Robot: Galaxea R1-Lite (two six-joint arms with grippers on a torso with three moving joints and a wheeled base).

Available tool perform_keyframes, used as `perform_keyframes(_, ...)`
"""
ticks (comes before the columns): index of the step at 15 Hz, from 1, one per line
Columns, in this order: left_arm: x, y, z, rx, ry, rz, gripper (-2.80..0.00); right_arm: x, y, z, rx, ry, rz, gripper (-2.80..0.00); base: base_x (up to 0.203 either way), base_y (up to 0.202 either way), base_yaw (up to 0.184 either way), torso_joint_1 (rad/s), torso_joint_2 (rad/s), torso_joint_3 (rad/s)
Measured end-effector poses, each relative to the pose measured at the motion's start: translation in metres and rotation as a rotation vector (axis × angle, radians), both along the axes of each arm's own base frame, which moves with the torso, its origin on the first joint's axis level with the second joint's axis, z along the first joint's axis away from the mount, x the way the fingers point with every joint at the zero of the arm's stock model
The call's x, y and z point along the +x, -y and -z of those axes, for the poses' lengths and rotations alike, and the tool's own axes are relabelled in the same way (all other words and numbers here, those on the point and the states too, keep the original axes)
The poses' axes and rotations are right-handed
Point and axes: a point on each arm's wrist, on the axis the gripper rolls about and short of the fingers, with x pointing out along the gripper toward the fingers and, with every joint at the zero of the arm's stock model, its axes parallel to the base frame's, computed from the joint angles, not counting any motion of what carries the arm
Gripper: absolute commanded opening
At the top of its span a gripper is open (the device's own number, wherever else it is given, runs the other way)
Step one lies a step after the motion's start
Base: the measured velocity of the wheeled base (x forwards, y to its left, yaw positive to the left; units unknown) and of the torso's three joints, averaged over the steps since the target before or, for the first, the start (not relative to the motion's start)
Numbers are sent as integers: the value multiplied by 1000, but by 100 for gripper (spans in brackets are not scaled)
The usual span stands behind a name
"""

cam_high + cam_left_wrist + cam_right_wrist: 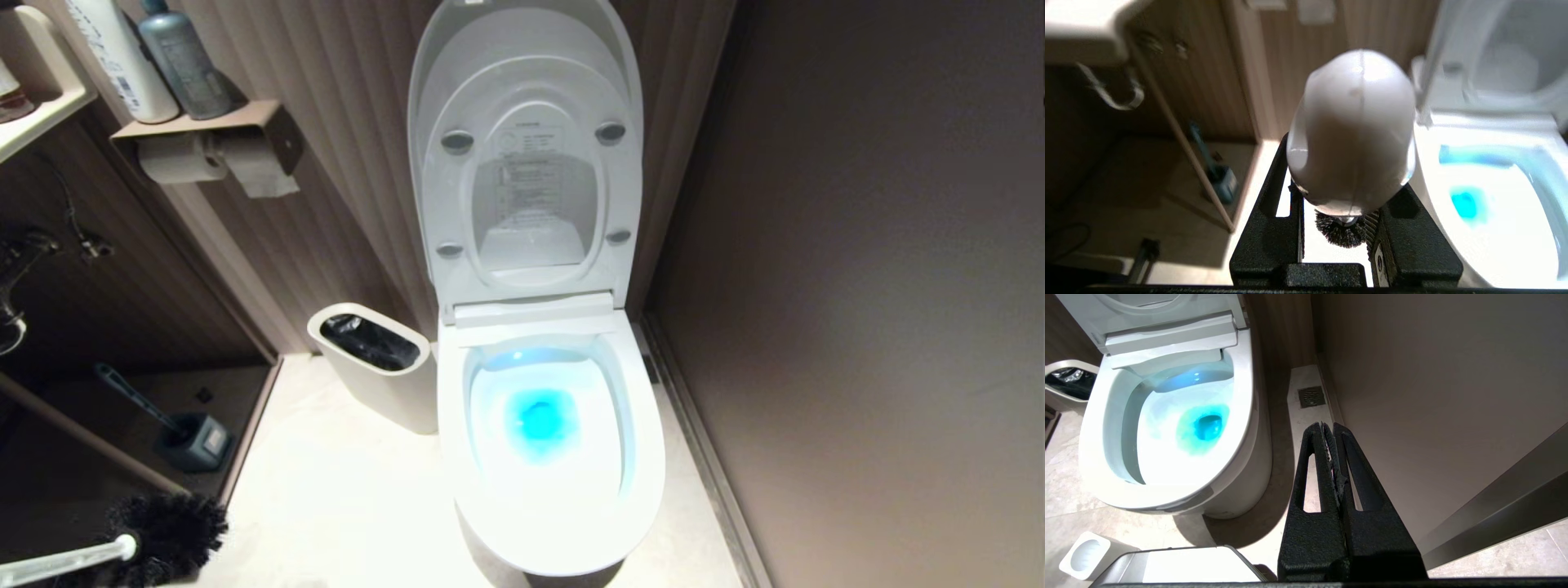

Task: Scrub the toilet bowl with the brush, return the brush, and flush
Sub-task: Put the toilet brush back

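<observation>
left gripper [1337, 228] grips the brush [163, 535], left of the toilet bowl [645, 457].

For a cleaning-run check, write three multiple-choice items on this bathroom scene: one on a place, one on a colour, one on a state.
1. Where does the off-white oval waste bin with black liner stand?
A. left of the toilet
B. right of the toilet
C. on the shelf

2. What colour is the water in the white glossy toilet bowl?
A. green
B. blue
C. yellow

3. How is the left claw?
A. open and empty
B. shut on the white-handled, black-bristled brush
C. holding a bottle

Key: A, the bin stands beside the bowl's left side in the head view; B, the pool glows blue; B, the claw's fingers flank the white handle, bristles beyond.
</observation>
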Motion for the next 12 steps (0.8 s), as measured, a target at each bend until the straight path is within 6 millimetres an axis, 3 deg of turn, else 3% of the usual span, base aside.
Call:
perform_keyframes(5, 8, 5, 45, 47, -83, 227, -280, 0, 0, 0, 0, 0, 0, -280, 0, 0, 0, 0, 0, 0)
perform_keyframes(12, 17, 5, 91, 88, -169, 243, -280, 0, 0, 0, 0, 0, 0, -280, 0, 0, 0, 0, 0, 0)
